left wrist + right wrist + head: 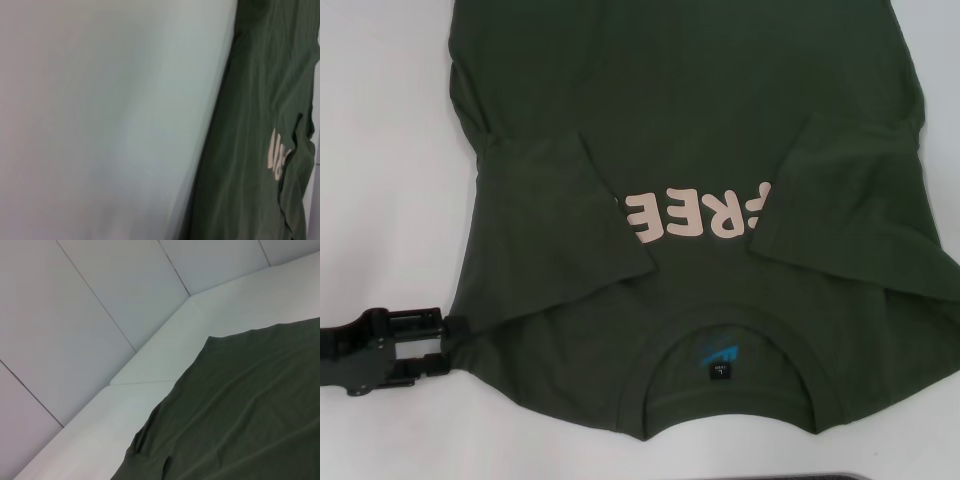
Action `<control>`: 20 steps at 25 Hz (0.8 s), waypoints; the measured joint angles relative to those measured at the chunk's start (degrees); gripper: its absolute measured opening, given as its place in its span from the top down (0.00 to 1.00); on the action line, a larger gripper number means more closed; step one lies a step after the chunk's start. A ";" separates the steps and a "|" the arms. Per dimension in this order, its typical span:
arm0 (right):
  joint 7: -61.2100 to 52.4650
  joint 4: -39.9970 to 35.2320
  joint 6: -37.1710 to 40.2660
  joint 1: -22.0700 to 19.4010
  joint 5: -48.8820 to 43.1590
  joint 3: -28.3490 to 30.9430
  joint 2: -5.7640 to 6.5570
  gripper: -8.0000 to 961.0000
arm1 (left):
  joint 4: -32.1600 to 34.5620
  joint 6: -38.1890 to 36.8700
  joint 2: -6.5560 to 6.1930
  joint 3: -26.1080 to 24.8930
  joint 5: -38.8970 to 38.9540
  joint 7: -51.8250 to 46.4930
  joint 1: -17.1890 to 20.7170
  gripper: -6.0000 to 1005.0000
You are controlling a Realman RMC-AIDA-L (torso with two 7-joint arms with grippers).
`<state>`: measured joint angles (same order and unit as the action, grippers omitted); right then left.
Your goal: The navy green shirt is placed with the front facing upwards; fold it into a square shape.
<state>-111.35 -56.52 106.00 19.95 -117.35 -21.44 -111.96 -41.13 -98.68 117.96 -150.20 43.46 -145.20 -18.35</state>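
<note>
The navy green shirt (700, 120) lies flat on the white table (380, 150), collar toward me, with both sleeves folded in over the chest. They partly cover the pale pink letters (695, 212). The neck label (718, 372) shows inside the collar. My left gripper (450, 347) sits low at the shirt's near left shoulder corner, fingers open, the upper fingertip (460, 325) touching the fabric edge. The left wrist view shows the shirt (250, 150) beside bare table. The right wrist view shows a shirt corner (240, 415). My right gripper is out of view.
White table surface (100, 125) stretches left of the shirt. A dark strip (880, 476) runs along the near edge at the bottom right. Grey wall panels (75, 315) rise behind the table's far edge.
</note>
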 joint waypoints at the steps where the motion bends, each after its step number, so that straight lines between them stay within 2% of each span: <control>1: 0.00 0.00 0.00 0.00 0.01 0.00 0.00 0.14 | 0.00 -0.10 0.04 0.00 0.00 0.01 -0.16 0.30; 8: 0.00 0.24 0.07 -0.09 0.02 0.00 0.01 0.14 | -0.04 -0.50 0.18 -0.01 0.04 0.30 -1.01 0.30; 15: 0.00 2.35 0.09 0.13 0.02 0.00 0.73 0.14 | -0.39 0.61 -0.31 -0.28 0.00 0.00 -0.64 0.29; 20: 0.00 2.69 0.09 0.31 0.02 0.00 0.85 0.14 | -0.20 1.17 -0.13 0.12 -0.15 0.37 -1.55 0.29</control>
<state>-111.35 -53.83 106.08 20.27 -117.33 -21.45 -111.12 -41.33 -97.51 117.83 -150.08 43.31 -144.83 -19.90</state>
